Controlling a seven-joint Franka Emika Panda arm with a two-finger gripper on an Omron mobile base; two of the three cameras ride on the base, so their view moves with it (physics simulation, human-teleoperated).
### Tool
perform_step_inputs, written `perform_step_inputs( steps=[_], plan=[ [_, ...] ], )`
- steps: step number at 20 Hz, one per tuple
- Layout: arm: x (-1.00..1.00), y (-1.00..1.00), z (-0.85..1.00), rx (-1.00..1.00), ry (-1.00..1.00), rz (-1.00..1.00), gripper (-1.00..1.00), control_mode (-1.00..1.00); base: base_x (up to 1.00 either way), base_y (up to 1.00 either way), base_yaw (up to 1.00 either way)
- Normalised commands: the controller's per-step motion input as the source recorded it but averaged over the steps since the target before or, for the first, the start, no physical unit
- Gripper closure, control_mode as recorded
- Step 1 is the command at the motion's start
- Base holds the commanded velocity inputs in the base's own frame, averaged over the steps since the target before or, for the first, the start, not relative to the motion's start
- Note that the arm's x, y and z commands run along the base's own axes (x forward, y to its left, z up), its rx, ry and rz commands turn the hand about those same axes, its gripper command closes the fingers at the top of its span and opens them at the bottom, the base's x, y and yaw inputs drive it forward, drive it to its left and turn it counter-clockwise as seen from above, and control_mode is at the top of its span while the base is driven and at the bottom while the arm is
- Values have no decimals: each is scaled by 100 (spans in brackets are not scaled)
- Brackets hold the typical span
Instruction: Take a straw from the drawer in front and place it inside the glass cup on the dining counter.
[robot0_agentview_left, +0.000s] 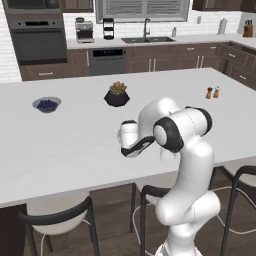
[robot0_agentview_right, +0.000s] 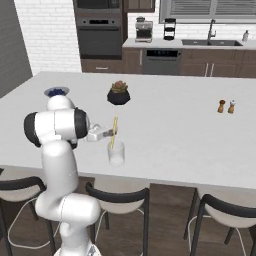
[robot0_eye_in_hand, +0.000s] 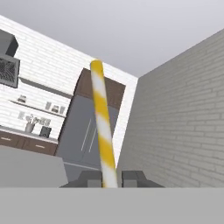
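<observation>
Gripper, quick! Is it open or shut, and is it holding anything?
The gripper is shut on the straw, holding it upright above the glass cup on the dining counter.

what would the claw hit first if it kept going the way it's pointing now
Nothing close, as far as I can tell. The claw, shut on the straw over the glass cup, faces across the room toward the grey brick wall; depth is unclear.

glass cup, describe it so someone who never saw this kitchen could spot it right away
On the long white dining counter, look at its near edge above the stools. The glass cup stands there, clear and straight-sided, with the yellow-striped straw held just above it; the other items sit farther back.
</observation>
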Motion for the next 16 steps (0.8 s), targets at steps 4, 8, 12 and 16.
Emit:
perform_step_inputs(
  steps=[4,8,12,16],
  plan=[
    [41,0,0,1,0,0,100,-100,0,0,0],
    [29,-1,-13,0,0,0,100,-100,0,0,0],
    [3,-14,-19,0,0,0,100,-100,0,0,0],
    [-8,-32,0,4,-1,0,100,-100,0,0,0]
  ],
)
